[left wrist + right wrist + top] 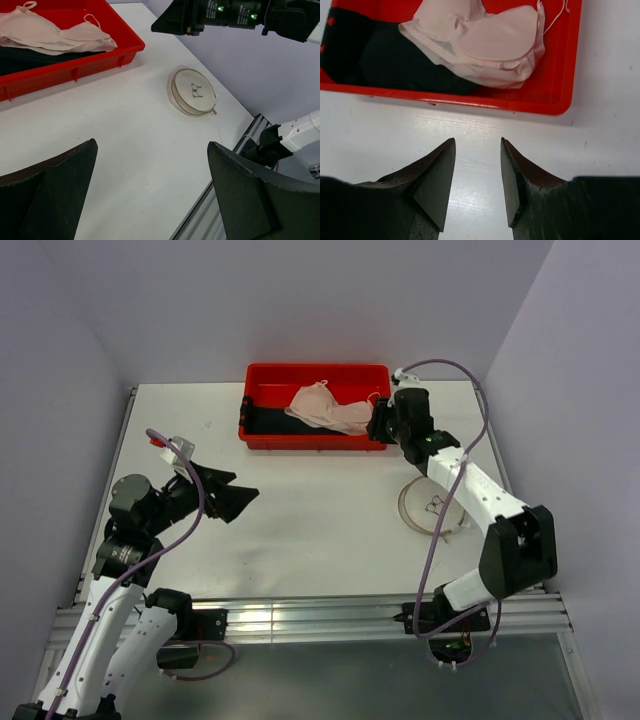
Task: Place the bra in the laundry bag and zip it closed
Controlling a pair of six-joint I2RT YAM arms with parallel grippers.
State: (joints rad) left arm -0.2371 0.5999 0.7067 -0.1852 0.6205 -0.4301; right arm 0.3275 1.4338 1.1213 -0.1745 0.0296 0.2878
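bra [485, 42] lies in the red tray [545, 102] at the far side of the table [300, 520], on top of a dark cloth [395, 65]. r claw [477, 142] hangs just in front of the tray's near wall, jaws partly apart w/ nothing in them. l claw [151, 145] is wide open over the left side, well apart from it all, w/ nothing in it too. bag [194, 91] lies flat on the right side, lid on top, under the r arm. can't tell if its zip is shut.

what could go wrong, i think:
- dark cloth is right under the bra. if the claw bites too deep it prob grabs both & the cloth comes along.
- thin strap [554, 22] lies near the tray's right wall. it could hook on the rim & tug the bra out of the jaws.
- jaws are only part open. a fat fold of cup may not fit, so the claw just shoves the bra.
- bag looks squashed flat. if no claw lifts the lid first, the bra only lands on top.
- bra looks about as wide as the bag, so a cup or strap may hang over the rim & jam the zip.
- bag is light mesh. w/ no 2nd claw holding it, it prob slides when the zip gets pulled.
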